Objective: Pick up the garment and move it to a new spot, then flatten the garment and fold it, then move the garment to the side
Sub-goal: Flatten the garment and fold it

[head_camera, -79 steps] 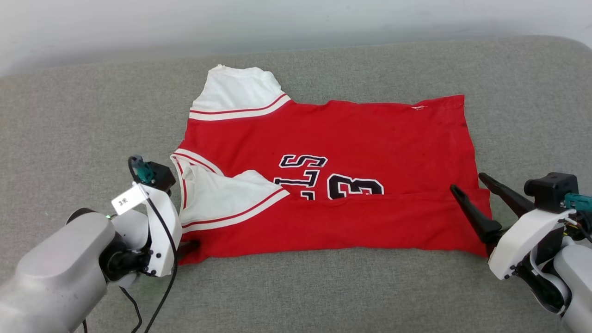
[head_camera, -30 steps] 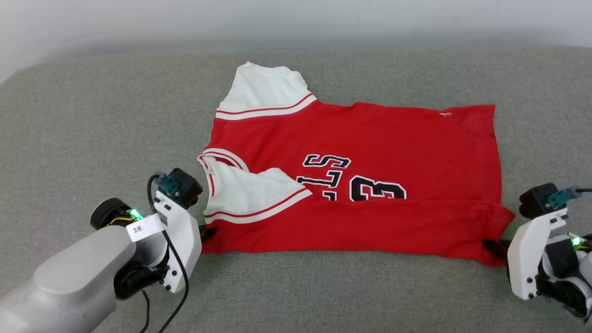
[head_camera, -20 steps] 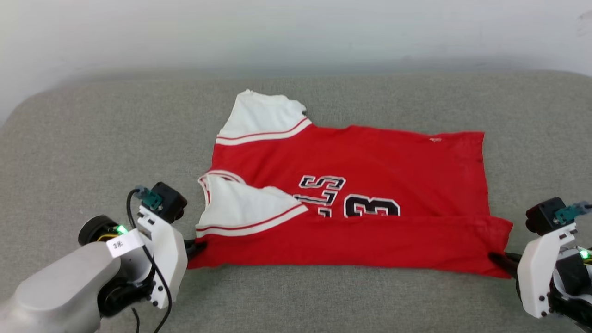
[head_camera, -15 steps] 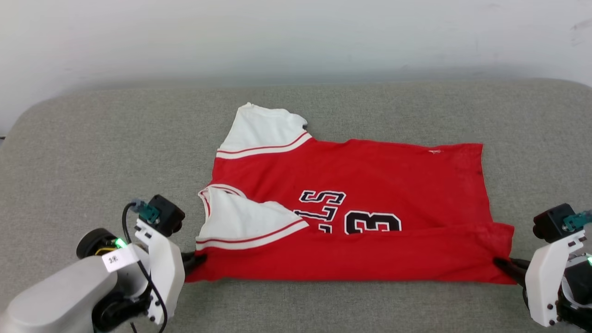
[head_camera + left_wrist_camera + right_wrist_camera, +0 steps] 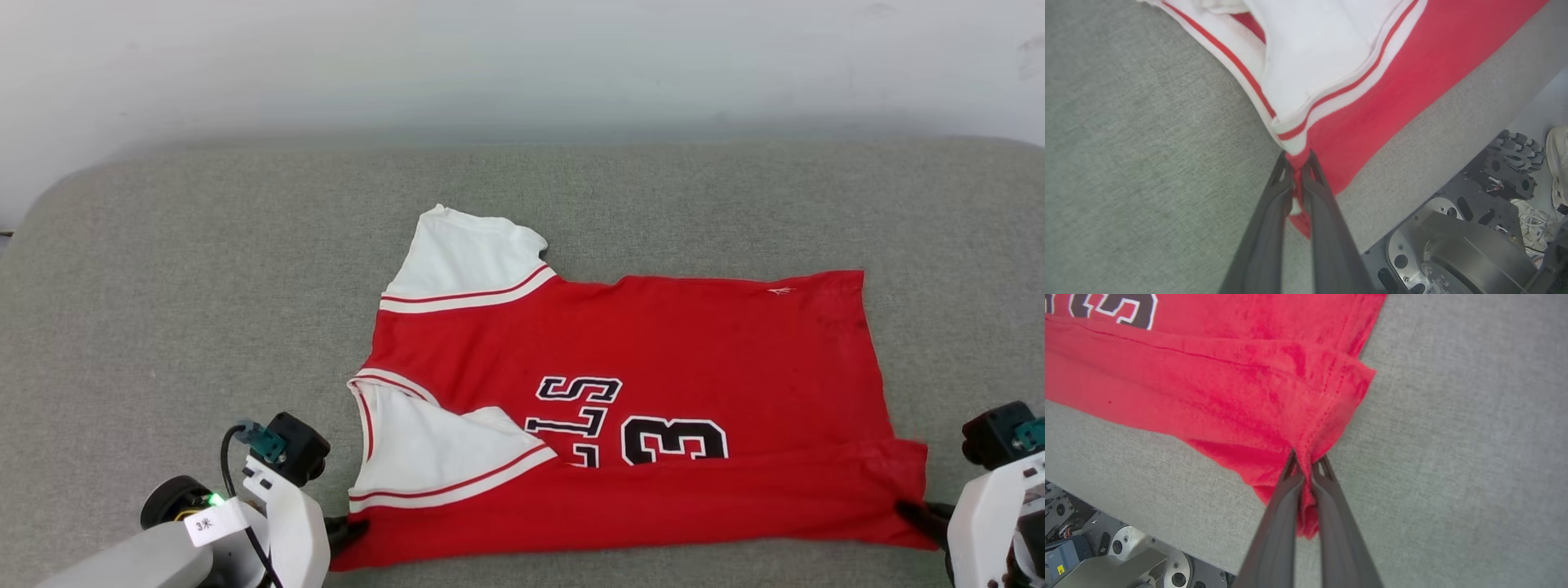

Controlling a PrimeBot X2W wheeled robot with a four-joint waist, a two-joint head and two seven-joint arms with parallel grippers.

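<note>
Head view: the left gripper (image 5: 349, 531) has its jaws clamped on the near-left corner of the garment (image 5: 637, 343), and the right gripper (image 5: 908, 511), wide open a moment ago, has now pinched the near-right corner. It's slid toward the near edge of the surface (image 5: 204, 286), with both arms low and reaching inward, so it looks ready to be let go.

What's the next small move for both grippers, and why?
Probably open both together and let go of the near edge. The left gripper and right gripper are each shut on a near corner of the red jersey, which lies flat, partly folded.
</note>
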